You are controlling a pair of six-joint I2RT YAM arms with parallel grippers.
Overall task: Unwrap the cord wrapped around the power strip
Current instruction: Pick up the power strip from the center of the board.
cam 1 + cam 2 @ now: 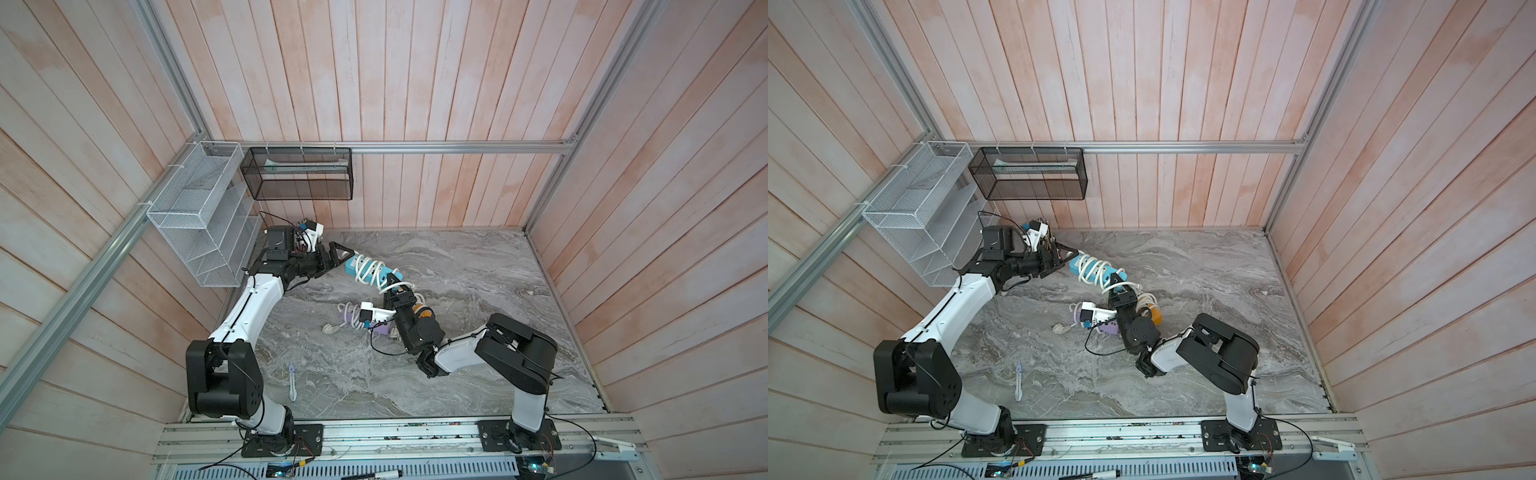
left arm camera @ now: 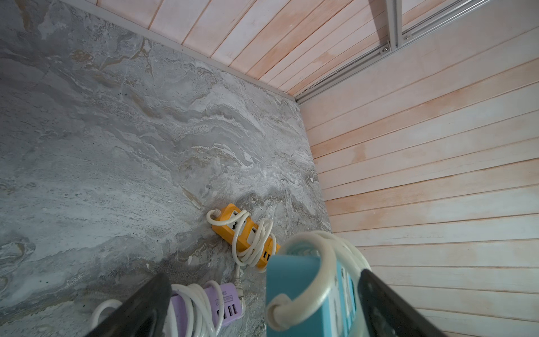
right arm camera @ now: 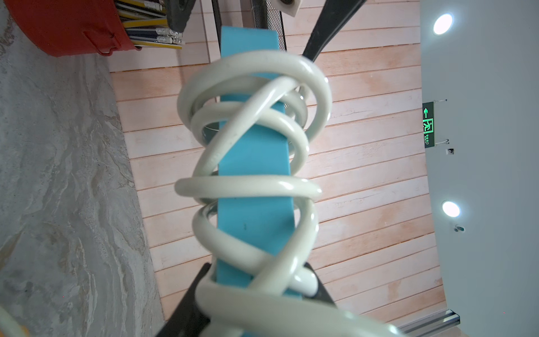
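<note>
**While my right end effector (image 1: 397, 291) pinches the blue power strip (image 1: 352, 266), my left end effector (image 1: 343, 259) stands spread**

Where the grey marbled surface (image 1: 498, 291) begins in front of my bases, a small white and pale blue tool (image 1: 292, 382) lies alone, near my left arm. Farther out, toward the middle, a purple power strip (image 2: 224, 300) and an orange power strip (image 2: 233, 221) lie near each other. Each has its own white cable looped around it, and my right arm partly hides them in both top views.

Beyond these I hold the blue power strip by its nearer end. In the right wrist view my two dark fingers (image 3: 189, 294) press against its sides, and loops of the cord (image 3: 248, 186) crowd the same spot. White and thick, the cord winds around the strip in several loose, crossing loops along its length. The strip runs slantwise toward the far left corner, and it is held well clear of the surface.

At its far end my left end effector is wide apart, one finger on each side of the strip. In the left wrist view the blue body sits close to one finger (image 2: 388, 306), and I cannot tell whether they touch. Farthest off, a white wire rack (image 1: 195, 216) and a black mesh basket (image 1: 299, 174) hang on the walls.
</note>
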